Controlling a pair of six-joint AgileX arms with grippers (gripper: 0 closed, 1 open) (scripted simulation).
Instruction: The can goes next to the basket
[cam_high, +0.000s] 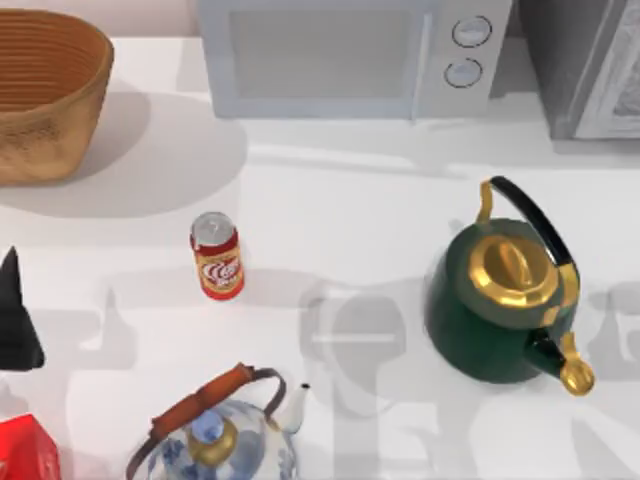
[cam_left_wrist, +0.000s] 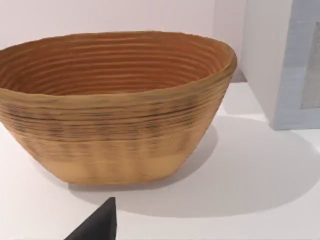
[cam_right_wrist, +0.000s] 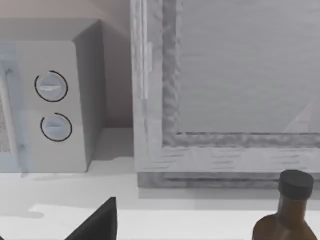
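**Can upright on the desk, apart from the basket**

Can (cam_high: 217, 256), red with a silver top, gold bands and a white-and-red swirl logo, stands upright on the white desk (cam_high: 350, 200), left of centre in the top view. Nothing touches it. The basket (cam_high: 45, 95), a large round woven one with a ribbed inside, sits in the upper left corner of the top view, cut by the frame edge; the can is well apart from it, lower and to the right, just beyond the basket's shadow.

A white microwave (cam_high: 340, 55) with two round dials stands along the upper edge of the top view, and a grey framed cabinet (cam_high: 585, 65) occupies the upper right corner. A dark green kettle (cam_high: 500, 300) with gold lid, gold spout tip and black handle stands at centre right. A blue-and-white teapot (cam_high: 225, 440) with a brown-wrapped handle sits at the lower edge, below the can. A red box (cam_high: 25, 450) shows at the lower left corner.

The left end effector (cam_high: 15, 315) appears as a dark pointed form at the left edge of the top view, clear of the can; whether it is open or closed cannot be told. The left wrist view faces the basket, with a dark finger (cam_left_wrist: 97, 225) at the lower edge. The right wrist view shows the microwave's dials, the cabinet and a brown bottle (cam_right_wrist: 285, 215) with a black cap at lower right; a dark finger (cam_right_wrist: 97, 225) of the right end effector shows at the lower edge, and its state cannot be told.
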